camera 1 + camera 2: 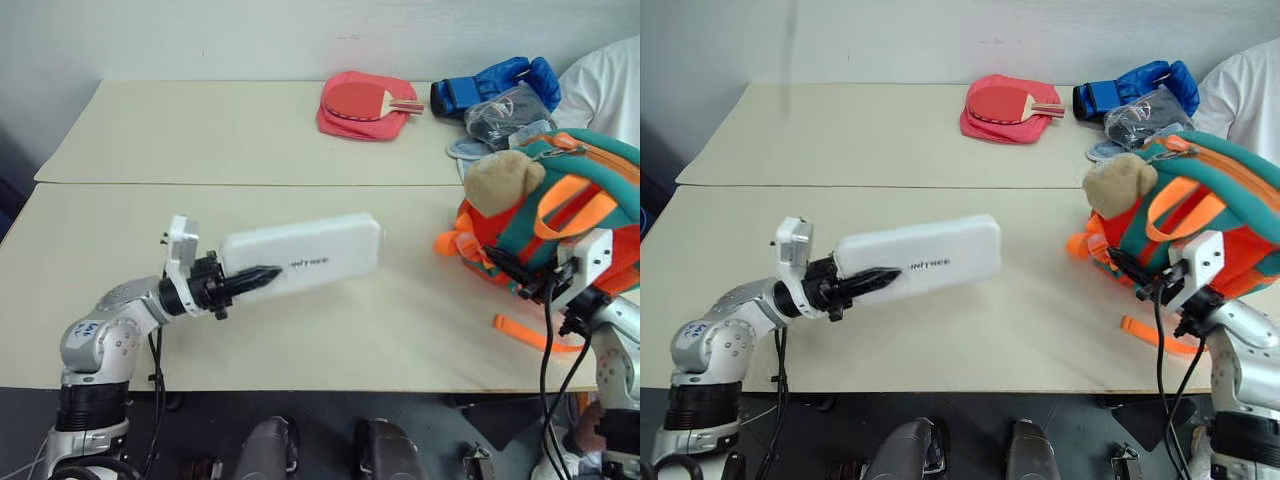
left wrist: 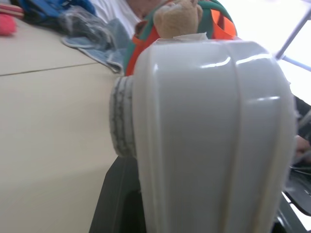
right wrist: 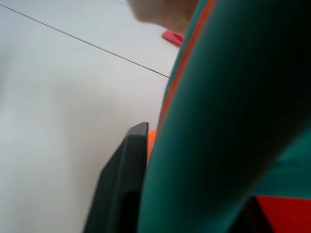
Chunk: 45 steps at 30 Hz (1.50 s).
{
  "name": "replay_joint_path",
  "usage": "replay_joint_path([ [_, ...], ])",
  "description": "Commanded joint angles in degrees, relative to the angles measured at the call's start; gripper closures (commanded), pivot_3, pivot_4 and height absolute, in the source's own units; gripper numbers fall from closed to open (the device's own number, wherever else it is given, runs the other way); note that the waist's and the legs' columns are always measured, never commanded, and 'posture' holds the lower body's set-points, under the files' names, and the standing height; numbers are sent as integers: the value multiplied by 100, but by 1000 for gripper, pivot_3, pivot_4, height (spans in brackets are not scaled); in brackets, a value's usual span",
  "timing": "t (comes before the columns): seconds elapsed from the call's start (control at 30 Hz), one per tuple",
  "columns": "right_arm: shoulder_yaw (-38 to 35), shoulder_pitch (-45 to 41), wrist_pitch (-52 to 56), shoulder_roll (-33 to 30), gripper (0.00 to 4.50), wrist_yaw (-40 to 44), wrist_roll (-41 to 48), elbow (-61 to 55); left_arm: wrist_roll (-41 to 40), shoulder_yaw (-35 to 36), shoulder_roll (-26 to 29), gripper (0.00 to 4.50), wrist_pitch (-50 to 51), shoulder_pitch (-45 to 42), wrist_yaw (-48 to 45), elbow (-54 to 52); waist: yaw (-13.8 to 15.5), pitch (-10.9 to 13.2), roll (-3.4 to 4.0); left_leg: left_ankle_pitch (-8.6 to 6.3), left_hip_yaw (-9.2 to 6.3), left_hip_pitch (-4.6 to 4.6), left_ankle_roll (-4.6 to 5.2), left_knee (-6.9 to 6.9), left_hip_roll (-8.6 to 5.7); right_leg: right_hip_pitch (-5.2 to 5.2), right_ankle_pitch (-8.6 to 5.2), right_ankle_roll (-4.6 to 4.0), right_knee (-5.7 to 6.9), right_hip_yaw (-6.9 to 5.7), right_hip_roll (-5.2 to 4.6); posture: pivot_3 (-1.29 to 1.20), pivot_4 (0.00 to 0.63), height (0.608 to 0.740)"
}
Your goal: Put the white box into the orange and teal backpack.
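— While the left claw (image 1: 262, 276) pinched the white box (image 1: 305, 255) by its near end, the far end stuck out, clear of the table (image 1: 250, 140)?
— Yes; it looked stiff, smooth, probably light. The right claw (image 1: 508, 268) gripped the orange and teal backpack (image 1: 590, 210).

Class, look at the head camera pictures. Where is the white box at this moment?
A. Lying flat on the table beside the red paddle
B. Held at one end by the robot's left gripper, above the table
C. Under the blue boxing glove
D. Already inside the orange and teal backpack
B: the left gripper clamps one end of the white box, which sticks out over the table, apart from the orange and teal backpack.
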Motion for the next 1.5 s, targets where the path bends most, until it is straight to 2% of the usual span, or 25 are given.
replay_joint_path([
  [0.03, 704, -353, 365, 339, 4465, 189, 376, -751, -189, 622, -76, 3295, -79, 4, 527, 359, -58, 0, 0, 1, 0, 1, -2, 0, 2, -2, 0, 0, 3, 0, 1, 0, 150, 740],
  [0.3, 2108, -1449, 888, 1506, 4465, -105, 454, -1560, -148, 1242, -200, 3295, -478, 113, 1124, 993, -150, 1, -1, 7, -1, -4, -14, -12, 9, -8, 0, 0, 10, -3, 14, 0, 150, 740],
  [0.4, 2357, -1675, 1538, 1591, 4465, -38, 901, -1948, -188, 1352, -207, 3295, -555, 78, 1214, 1073, -140, 1, -2, 7, -1, -7, -14, -11, 8, -9, 0, 0, 11, -3, 11, 0, 150, 740],
  [0.57, 2124, -1510, 3630, 594, 4465, 47, 2816, -3071, -272, 1503, -154, 3295, -545, 176, 1281, 895, -87, -1, -6, -2, -20, -20, 1, -5, -2, -5, 0, 0, 4, 3, -12, 0, 150, 740],
  [0.7, 1773, -1153, 3838, -189, 4465, 159, 2875, -3213, -752, 1824, -35, 3295, -323, 341, 1222, 341, -100, 1, -25, -11, -19, -20, 2, -7, -5, -2, 0, -1, -3, 2, -15, 0, 150, 740],
  [0.77, 1490, -1031, 3870, -466, 4465, 87, 2855, -3057, -1408, 2167, 189, 3295, -5, 496, 1167, -243, -130, 8, -39, -13, -19, -20, 0, -8, -3, -2, 0, -1, -4, 2, -14, 0, 150, 740],
  [0.93, 1258, -974, 3836, -751, 4465, 92, 2754, -2833, -2488, 2437, 775, 3295, 496, 661, 1026, -1156, -130, 14, -50, -13, -18, -16, -9, -10, 5, -5, 0, -1, -6, 5, -11, 0, 150, 740],
  [1.03, 1285, -1009, 3793, -763, 4465, 147, 2666, -2717, -2427, 2075, 1172, 3295, 510, 584, 671, -1419, -85, 14, -49, -13, -17, -12, -11, -8, 3, -2, 0, -1, -12, 7, -12, 0, 150, 740],
  [1.17, 1464, -1001, 3696, -842, 4465, 393, 2396, -2632, -1167, 980, 1327, 3295, -217, 98, 355, -1145, 25, 14, -49, -12, -9, -11, -11, -5, -2, -5, 0, -1, -10, 7, -8, 0, 150, 740],
  [1.23, 1490, -999, 3692, -837, 4465, 469, 2355, -2616, -796, 605, 1385, 3295, -421, -260, 170, -821, 42, 14, -49, -11, -6, -11, -12, -5, -5, -8, 0, -1, -10, -1, 2, 0, 150, 740],
  [1.5, 1447, -909, 3673, -858, 4465, 573, 2257, -2658, 60, -271, 2029, 3295, -869, -728, -1159, -306, 14, 14, -49, -14, 9, -13, -7, -13, 1, -11, 0, -1, -7, -19, 3, 0, 150, 740],
])
